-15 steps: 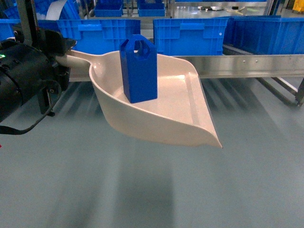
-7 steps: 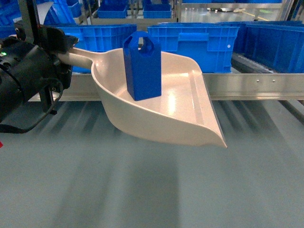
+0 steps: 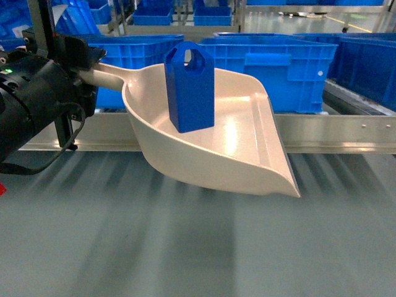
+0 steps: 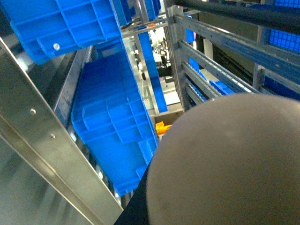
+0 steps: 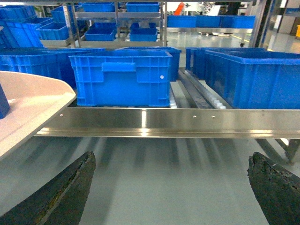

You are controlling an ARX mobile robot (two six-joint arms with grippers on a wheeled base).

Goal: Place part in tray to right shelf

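Observation:
The blue part [image 3: 190,86] stands upright in the beige tray [image 3: 241,154], which hangs in the air in front of the right shelf's steel front rail [image 3: 334,133]. My left gripper [image 3: 85,73] is shut on the tray's handle at the left. The left wrist view is filled at the lower right by the tray's rounded underside [image 4: 225,164]. My right gripper [image 5: 171,161] is open with nothing between its dark fingertips [image 5: 79,178], facing the rail [image 5: 164,119]. The tray's edge [image 5: 33,108] shows to its left. White rollers [image 5: 213,101] lie behind the rail.
Large blue crates [image 3: 272,62] sit on the shelf behind the rail, one straight behind the tray [image 5: 122,77] and another to the right [image 5: 248,77]. More racks with blue crates [image 5: 117,28] stand further back. Grey floor [image 3: 185,247] lies below.
The shelf rail and crates have grown larger and slid right and down in the head view. The tray with the upright part has stayed held by my left gripper, drifting slightly right.

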